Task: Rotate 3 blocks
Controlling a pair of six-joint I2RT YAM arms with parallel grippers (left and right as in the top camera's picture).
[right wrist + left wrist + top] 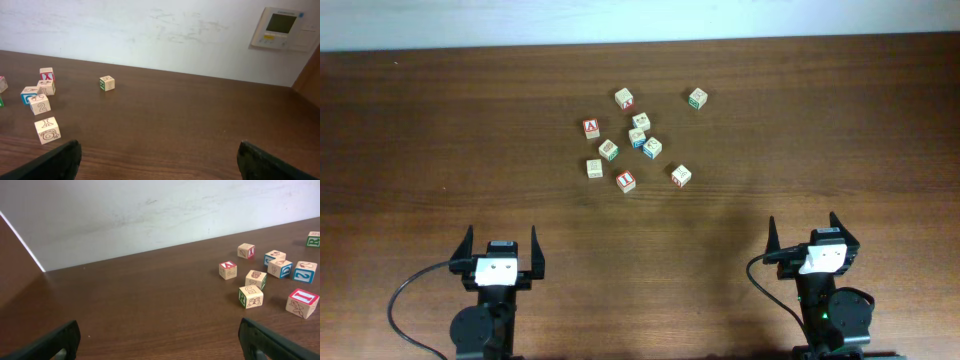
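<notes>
looking at a standstill here: the left gripper (501, 236) and the right gripper (803, 224) both sit with fingers spread wide and nothing between them, well short of the red-framed block (627, 181), the left one off to its left, the right one off to its right.

the blocks (630, 140) lie scattered mid-table, and that red-framed block is the front one of the bunch. the blue block (637, 139) sits just behind it, packed close among its neighbours. the yellowish block (595, 167) rests just left of it with another block close behind. which letters face up is too small to read from above.

they look like little wooden cubes: light, rigid, flat-sided, probably a bit slick on the printed faces. the best hold looks to be across two opposite side faces, squarely, so a cube doesn't skid or twist out. the crowded blue one will want a careful approach, or its neighbours get nudged.

the table (440, 130) is dark wood, smooth and level. beyond the red-framed block runs a plain white wall (125, 215), with a small control panel (281, 27) mounted on it.
</notes>
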